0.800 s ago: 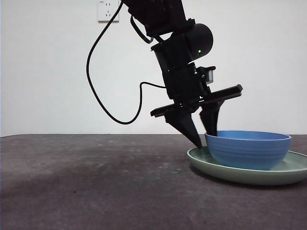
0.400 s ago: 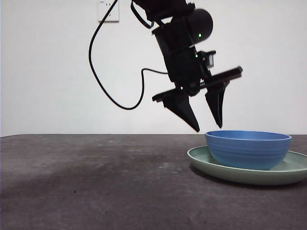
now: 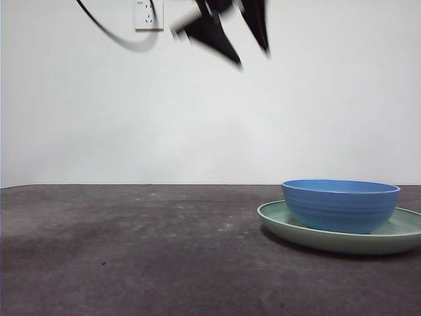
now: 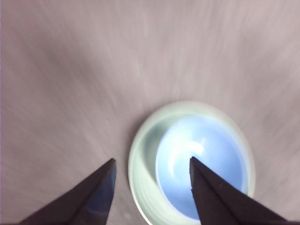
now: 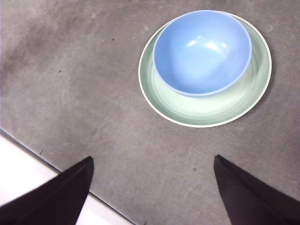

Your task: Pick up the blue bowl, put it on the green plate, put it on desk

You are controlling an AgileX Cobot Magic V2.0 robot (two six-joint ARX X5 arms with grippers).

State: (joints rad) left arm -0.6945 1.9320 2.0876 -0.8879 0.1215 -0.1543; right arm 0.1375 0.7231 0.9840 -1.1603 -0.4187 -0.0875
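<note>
From where I stand, the blue bowl (image 3: 341, 205) sits upright inside the green plate (image 3: 289, 227), and the plate lies flat on the counter (image 3: 131, 250), off to the right of the front view. In the right wrist view the bowl (image 5: 202, 51) rests off-centre in the plate (image 5: 197, 110), crowding one side of the rim and leaving a broad crescent of green bare on the other.

The left gripper (image 3: 240, 39) hangs high above the counter, well clear of the bowl, its jaws spread apart with nothing between them; the picture is smeared there, so finer detail is lost. Its own camera looks nearly straight down on the bowl (image 4: 201, 168), which lies below it.

The right gripper (image 5: 154, 187) waits wide open and empty, over the counter's edge and well apart from the plate.

Bowl and plate are both round, so neither has a long axis or a facing; the bowl's mouth opens upward. I judge the left arm the nearer for any next grasp, which would come straight down onto the rim.
</note>
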